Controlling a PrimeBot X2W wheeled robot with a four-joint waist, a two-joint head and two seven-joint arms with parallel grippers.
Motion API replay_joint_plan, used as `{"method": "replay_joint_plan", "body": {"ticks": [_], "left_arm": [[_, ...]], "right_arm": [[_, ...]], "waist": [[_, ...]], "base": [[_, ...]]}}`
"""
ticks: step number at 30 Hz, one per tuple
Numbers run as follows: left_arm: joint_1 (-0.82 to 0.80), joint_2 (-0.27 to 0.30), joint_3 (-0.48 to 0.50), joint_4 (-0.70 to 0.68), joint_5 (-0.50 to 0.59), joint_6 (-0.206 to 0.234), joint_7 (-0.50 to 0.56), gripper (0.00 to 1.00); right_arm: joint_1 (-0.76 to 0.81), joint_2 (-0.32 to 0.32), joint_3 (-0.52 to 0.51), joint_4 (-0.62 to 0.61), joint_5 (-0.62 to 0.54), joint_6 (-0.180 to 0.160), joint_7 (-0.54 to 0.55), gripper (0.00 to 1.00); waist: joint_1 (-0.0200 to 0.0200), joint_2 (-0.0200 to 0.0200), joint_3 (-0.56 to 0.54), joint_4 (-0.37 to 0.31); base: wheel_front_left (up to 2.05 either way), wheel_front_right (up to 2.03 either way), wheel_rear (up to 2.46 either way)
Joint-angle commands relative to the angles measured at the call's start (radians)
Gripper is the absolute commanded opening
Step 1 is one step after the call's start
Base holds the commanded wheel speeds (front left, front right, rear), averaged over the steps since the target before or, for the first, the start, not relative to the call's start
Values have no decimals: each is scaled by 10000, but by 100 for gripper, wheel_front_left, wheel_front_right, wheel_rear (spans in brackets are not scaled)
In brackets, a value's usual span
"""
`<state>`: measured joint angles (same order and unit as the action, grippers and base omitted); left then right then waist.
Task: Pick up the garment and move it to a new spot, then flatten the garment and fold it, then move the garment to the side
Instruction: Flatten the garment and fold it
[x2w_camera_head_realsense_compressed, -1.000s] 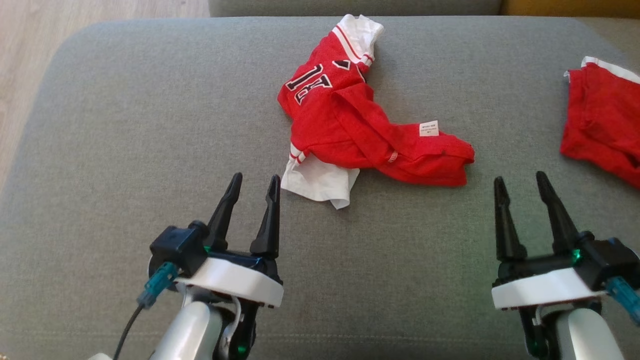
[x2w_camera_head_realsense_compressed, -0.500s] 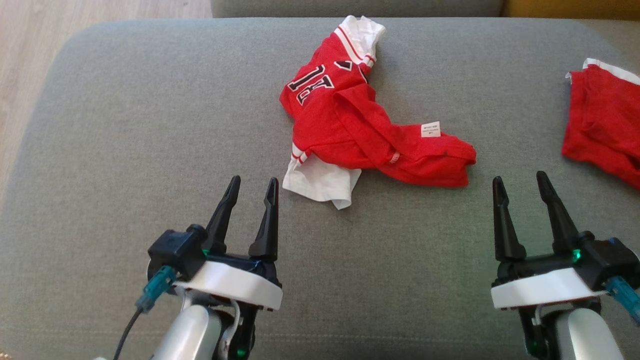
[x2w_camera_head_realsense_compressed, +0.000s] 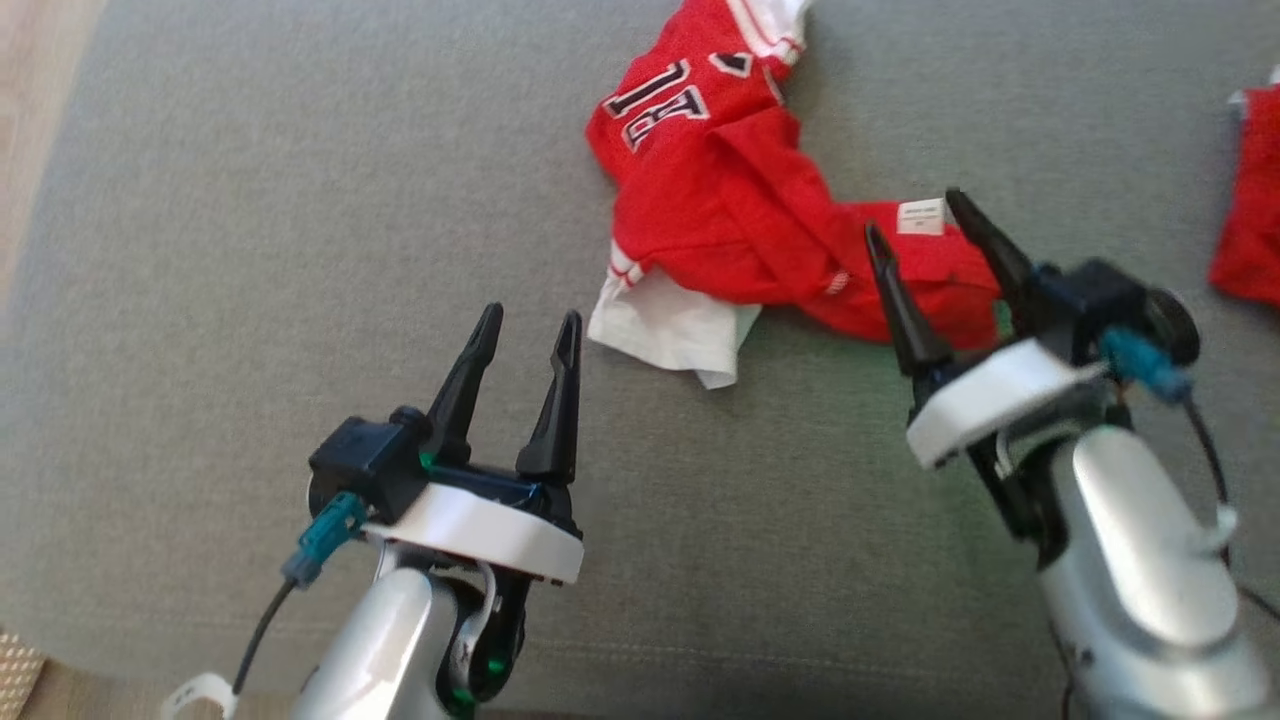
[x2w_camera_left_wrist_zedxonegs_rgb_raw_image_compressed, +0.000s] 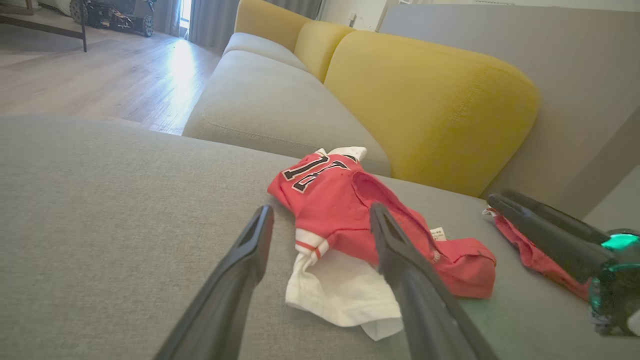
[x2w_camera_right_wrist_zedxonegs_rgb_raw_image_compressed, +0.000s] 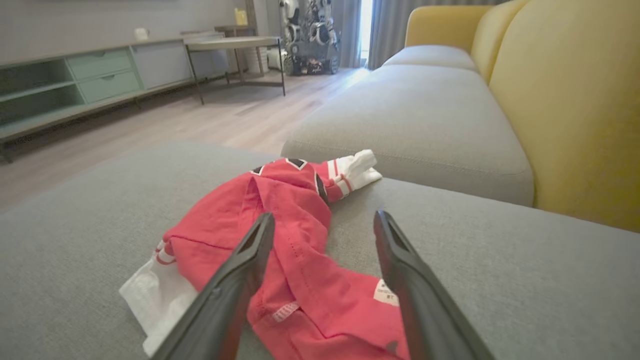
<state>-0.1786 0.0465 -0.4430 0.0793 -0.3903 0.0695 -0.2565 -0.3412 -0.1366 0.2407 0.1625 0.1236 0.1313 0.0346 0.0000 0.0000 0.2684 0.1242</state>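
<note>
**Right pincer over the garment's near end, left pincer off to one side**

The garment (x2w_camera_head_realsense_compressed: 730, 220), a crumpled red jersey with white sleeves, lies on the grey cushion (x2w_camera_head_realsense_compressed: 250, 250) as a long, bent strip. The right pincer (x2w_camera_head_realsense_compressed: 910, 213) has its jaws spread wide with nothing held, and it hangs over the strip's near end. In the right wrist view the red cloth fills the lower part of the gap between the two fingers. The small white label (x2w_camera_head_realsense_compressed: 921, 216) sits just inside the right-hand finger. From this pincer the strip's long axis runs ahead and off to its left, past the numbered chest to the far sleeve (x2w_camera_right_wrist_zedxonegs_rgb_raw_image_compressed: 357, 170). Whether the fingertips touch the cloth cannot be told; they look just above it.

The left pincer (x2w_camera_head_realsense_compressed: 532, 314) is also spread wide and empty. The garment lies ahead of it and to its right. The nearest part is the near sleeve (x2w_camera_head_realsense_compressed: 665, 325), close beside its right fingertip but apart from it.

The right arm is plainly the nearer one, and the coming move looks to turn on that. A short drop and a close should catch the label end, since cloth already lies under the gap. The risk, as I judge it, is pinching only a top fold, so that the rest drags or slips free on the lift. A second red garment (x2w_camera_head_realsense_compressed: 1245, 220) lies well apart, off to the right pincer's right.
</note>
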Motion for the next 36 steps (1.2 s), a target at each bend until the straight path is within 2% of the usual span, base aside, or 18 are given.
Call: {"method": "replay_joint_plan", "body": {"ticks": [1,8,17,18,19,20,28,36], "left_arm": [[-326,37,245,-360,-48,-20,-53,100],[-478,37,196,-344,-178,32,-53,100],[-578,37,94,-387,-301,75,-53,100],[-594,37,90,-389,-307,86,-53,100],[-609,37,85,-390,-302,96,-53,100],[-619,37,82,-392,-297,106,-53,100],[-607,37,20,-365,-327,136,-53,100],[-664,37,-66,-365,-357,154,-53,100]], "right_arm": [[-404,-60,311,-59,180,-6,93,100],[-1750,-654,1092,1431,908,-6,382,100],[-2605,-903,1663,2643,1275,-6,117,100],[-2678,-916,1693,2744,1298,-6,76,60],[-2752,-933,1711,2836,1319,-6,39,7],[-2828,-952,1705,2916,1324,-6,-15,0],[-3427,-1147,1067,3071,1455,-6,-362,0],[-4434,-1973,-103,3100,1807,-6,35,0]], "waist": [[0,0,259,272],[0,0,530,765],[0,0,702,1099],[0,0,716,1120],[0,0,728,1138],[0,0,736,1149],[0,0,727,1115],[0,0,726,1087]], "base": [[0,0,0],[0,0,0],[0,0,0],[0,0,0],[0,0,0],[0,0,0],[0,0,0],[0,0,0]]}}
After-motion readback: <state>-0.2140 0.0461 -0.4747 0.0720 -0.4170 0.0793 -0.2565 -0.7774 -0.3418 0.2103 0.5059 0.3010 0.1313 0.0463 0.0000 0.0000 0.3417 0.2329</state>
